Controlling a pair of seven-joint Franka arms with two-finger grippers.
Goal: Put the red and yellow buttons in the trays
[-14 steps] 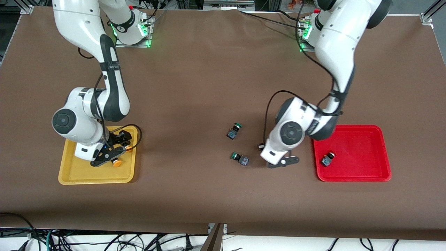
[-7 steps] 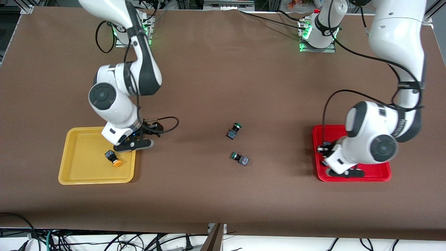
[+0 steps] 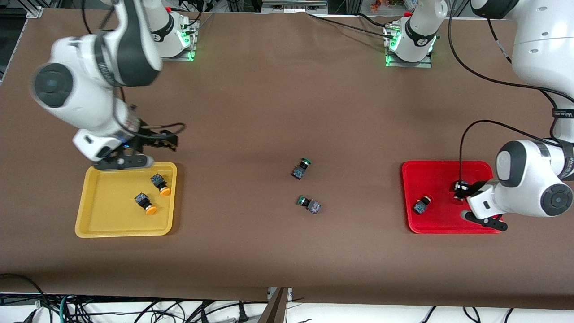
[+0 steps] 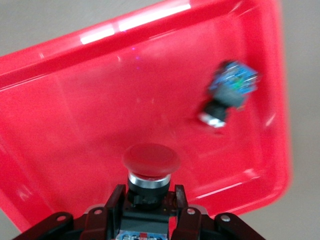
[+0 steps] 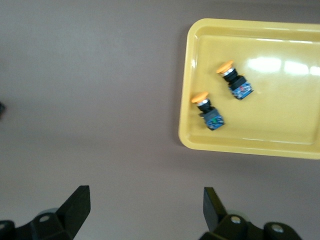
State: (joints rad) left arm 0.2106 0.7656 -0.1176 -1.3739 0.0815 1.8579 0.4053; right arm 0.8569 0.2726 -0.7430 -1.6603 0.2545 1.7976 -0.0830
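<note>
The yellow tray [image 3: 103, 220] holds two yellow buttons [image 3: 160, 184] [image 3: 145, 204], lying on their sides. My right gripper [image 3: 128, 158] is open and empty, up over the brown table just off that tray's rim. Its wrist view shows the open gripper [image 5: 145, 200], the yellow tray [image 5: 280, 130] and both buttons [image 5: 235, 80] [image 5: 207, 110]. The red tray [image 3: 439, 179] holds one red button [image 3: 422, 205] on its side. My left gripper [image 3: 459, 192] is over the red tray, shut on a second red button [image 4: 151, 160]. The left wrist view shows the red tray [image 4: 75, 125] below and the lying button [image 4: 227, 95].
Two green-capped buttons [image 3: 301, 168] [image 3: 308, 204] lie on the brown table midway between the trays. The arm bases stand at the table's edge farthest from the front camera. Cables hang below the table's near edge.
My right gripper rose and drew off the yellow tray, leaving a second yellow button in it. My left gripper carried the red button from the table to over the red tray.
</note>
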